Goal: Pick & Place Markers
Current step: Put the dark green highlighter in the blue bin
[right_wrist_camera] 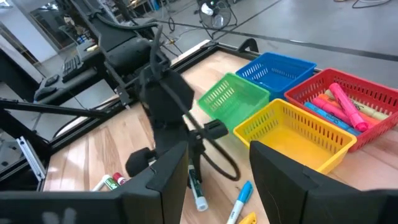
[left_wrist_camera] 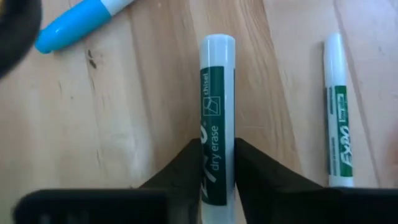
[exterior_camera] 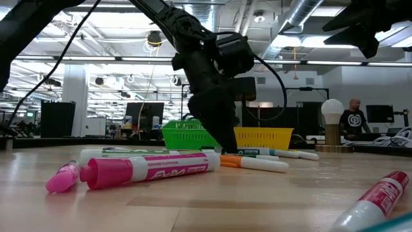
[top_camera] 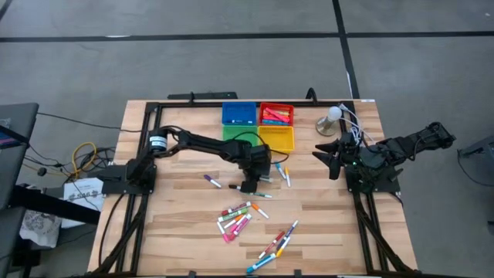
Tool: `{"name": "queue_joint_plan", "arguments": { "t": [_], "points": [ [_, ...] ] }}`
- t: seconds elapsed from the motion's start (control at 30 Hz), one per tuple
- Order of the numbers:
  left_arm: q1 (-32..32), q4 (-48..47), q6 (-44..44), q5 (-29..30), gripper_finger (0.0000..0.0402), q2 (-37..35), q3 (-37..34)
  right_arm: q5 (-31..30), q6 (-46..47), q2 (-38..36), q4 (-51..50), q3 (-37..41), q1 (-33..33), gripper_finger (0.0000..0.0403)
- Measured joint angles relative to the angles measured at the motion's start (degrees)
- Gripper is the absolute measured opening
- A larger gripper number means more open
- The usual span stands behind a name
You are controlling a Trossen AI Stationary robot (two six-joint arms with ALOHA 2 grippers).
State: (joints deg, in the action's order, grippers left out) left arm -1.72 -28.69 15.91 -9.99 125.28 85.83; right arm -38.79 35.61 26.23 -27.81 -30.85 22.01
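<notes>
Many markers lie loose on the wooden table [top_camera: 324, 224]: a cluster [top_camera: 235, 220] near the middle, another [top_camera: 274, 243] toward the near edge, and a purple one [top_camera: 212, 181]. My left gripper [top_camera: 248, 185] is down at the table's middle, shut on a white marker with a green label [left_wrist_camera: 217, 93] that lies flat on the wood. Beside it lie a second green-labelled marker [left_wrist_camera: 339, 112] and a blue-capped one [left_wrist_camera: 74, 25]. My right gripper [top_camera: 328, 154] waits raised at the right side, open [right_wrist_camera: 219, 152] and holding nothing. My left gripper pinches the green-labelled marker's barrel [left_wrist_camera: 217, 155] between its two fingers [left_wrist_camera: 186, 171], one on each long side, at the printed label. The fingers come steeply from above and stand across the marker. It lies flat on the table, its white end [left_wrist_camera: 217, 43] pointing away from the fingers.
Four small trays stand at the far middle: blue [top_camera: 238, 113], red [top_camera: 276, 114] holding several markers, green [top_camera: 231, 133] and yellow [top_camera: 276, 139]. A lamp-like bulb on a round base [top_camera: 330, 120] stands at the far right. A few markers [top_camera: 284, 174] lie right of my left gripper.
</notes>
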Motion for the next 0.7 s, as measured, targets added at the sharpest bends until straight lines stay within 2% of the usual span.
{"name": "queue_joint_plan", "arguments": {
  "t": [0.2, 0.47, 0.57, 0.7],
  "points": [
    [1.7, -1.6, -0.1, 6.8, 0.0064, -3.4, -0.6, 0.0, 0.0, 0.0, 0.0, 0.0, 0.0, 0.0162],
    [1.7, -1.4, -4.8, 10.2, 0.0064, -12.0, -0.5, 0.0, 0.0, 0.0, 0.0, 0.0, 0.0, 0.0162],
    [1.7, -1.8, -7.2, 9.2, 0.0064, -17.3, -0.4, 0.0, 0.0, 0.0, 0.0, 0.0, 0.0, 0.0162],
    [0.7, -3.2, -10.6, 0.1, 0.0064, -24.2, -0.4, 0.0, 0.0, 0.0, 0.0, 0.0, 0.0, 0.0162]
  ]
}}
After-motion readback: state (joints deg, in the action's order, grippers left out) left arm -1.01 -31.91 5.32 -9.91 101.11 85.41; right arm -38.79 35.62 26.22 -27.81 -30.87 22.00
